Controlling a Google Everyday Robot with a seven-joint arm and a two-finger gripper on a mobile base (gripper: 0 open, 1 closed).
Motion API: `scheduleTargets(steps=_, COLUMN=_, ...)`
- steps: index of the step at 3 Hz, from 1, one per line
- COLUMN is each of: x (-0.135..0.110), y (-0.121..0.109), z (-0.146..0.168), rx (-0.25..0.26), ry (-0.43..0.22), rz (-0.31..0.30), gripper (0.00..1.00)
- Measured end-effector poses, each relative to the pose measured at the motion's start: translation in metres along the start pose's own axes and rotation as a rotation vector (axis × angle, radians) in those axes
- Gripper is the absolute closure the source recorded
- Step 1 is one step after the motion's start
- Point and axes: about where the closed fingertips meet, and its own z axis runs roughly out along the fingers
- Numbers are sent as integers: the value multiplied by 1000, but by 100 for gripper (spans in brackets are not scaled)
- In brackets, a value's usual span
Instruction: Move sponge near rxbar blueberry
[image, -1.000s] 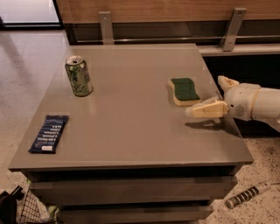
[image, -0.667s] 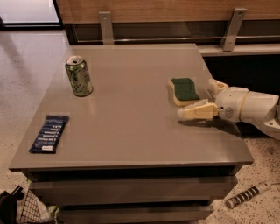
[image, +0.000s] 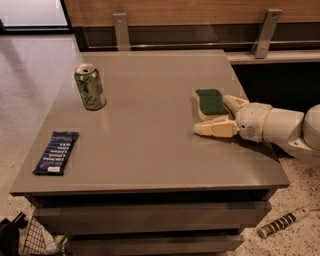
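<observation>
The sponge (image: 210, 101), pale yellow with a dark green top, lies flat on the right side of the grey table (image: 150, 150). My gripper (image: 213, 115) reaches in from the right at table height and is open. One finger lies just in front of the sponge and the other beside its right edge, so the sponge's near right corner sits between them. The rxbar blueberry (image: 56, 152), a flat dark navy bar with white lettering, lies near the table's front left corner, far from the sponge.
A green drink can (image: 90, 87) stands upright at the table's back left. A wooden wall with metal brackets (image: 265, 33) runs behind the table. A cylindrical striped object (image: 283, 222) lies on the floor at the lower right, and a wire basket (image: 30, 240) at the lower left.
My gripper has moved left along the table toward the sponge, and its fingers now bracket the sponge's near right corner. The sponge, can and bar have not moved.
</observation>
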Motion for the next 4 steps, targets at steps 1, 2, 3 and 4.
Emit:
scheduleTargets(steps=1, x=-1, y=2, z=3, rx=-5, ry=0, rz=-1, gripper=47)
scheduleTargets(steps=2, x=-2, y=4, z=5, rx=-10, ry=0, rz=-3, gripper=78)
scheduleTargets(steps=3, x=-2, y=5, z=6, rx=-13, ry=-1, rz=-4, gripper=99)
scheduleTargets(steps=4, x=-4, y=6, z=9, rx=-22, ry=2, rz=-8, gripper=100)
